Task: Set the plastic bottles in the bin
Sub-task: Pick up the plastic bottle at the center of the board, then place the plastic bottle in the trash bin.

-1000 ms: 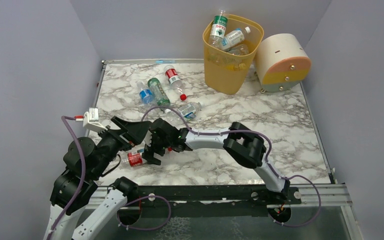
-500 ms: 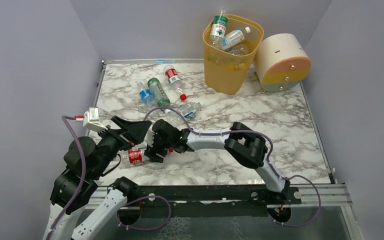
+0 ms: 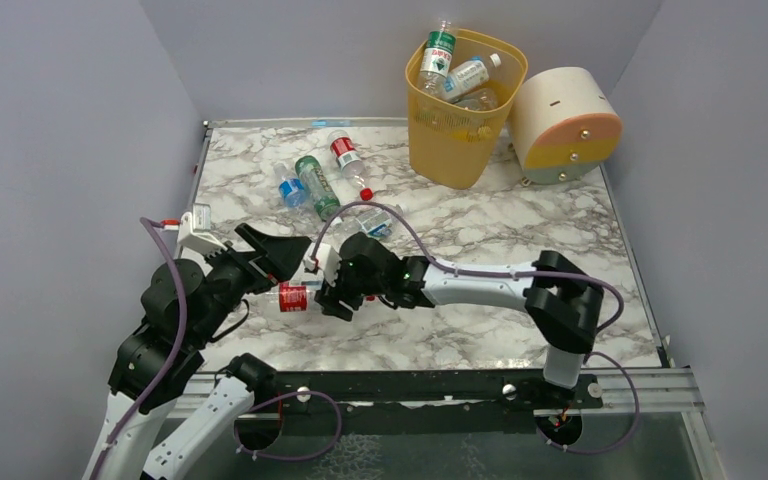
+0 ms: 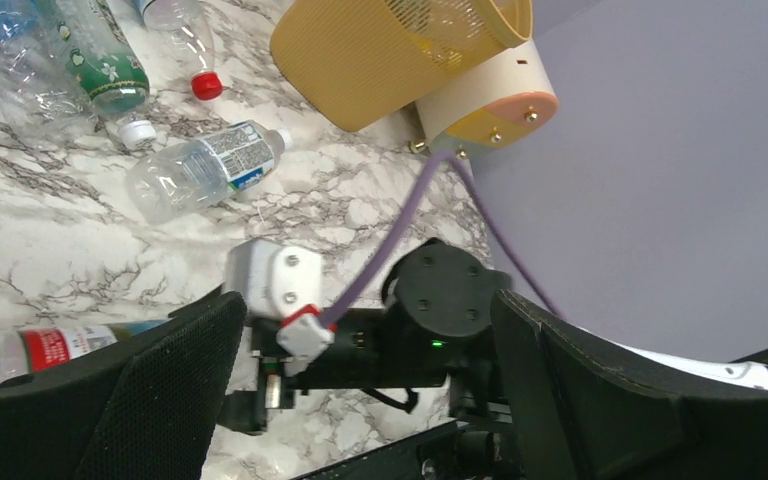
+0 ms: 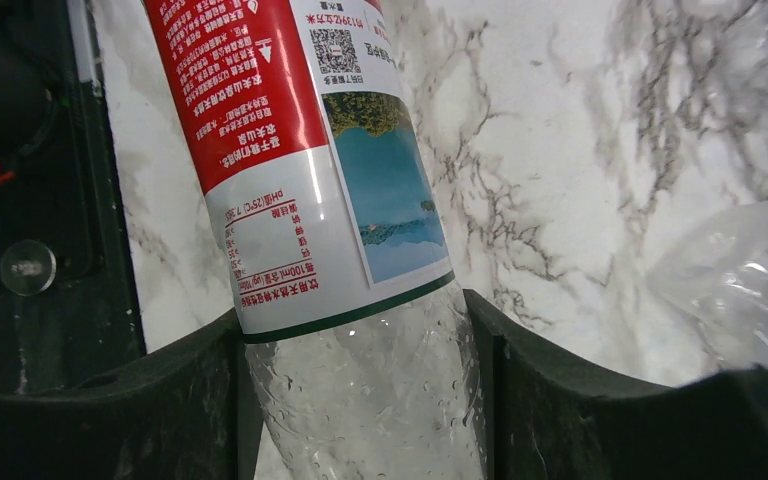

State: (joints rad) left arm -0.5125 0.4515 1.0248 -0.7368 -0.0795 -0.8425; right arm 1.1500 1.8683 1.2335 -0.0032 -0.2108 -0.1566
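The right gripper (image 5: 355,330) pinches the clear body of a red-labelled bottle (image 5: 290,150). The left gripper (image 4: 368,300) stands wide, holding nothing.

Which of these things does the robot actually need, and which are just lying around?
Part of the job: gripped bottle; loose bottles on the table; bin; bottles in bin.
Just lying about: cream cylinder beside the bin.
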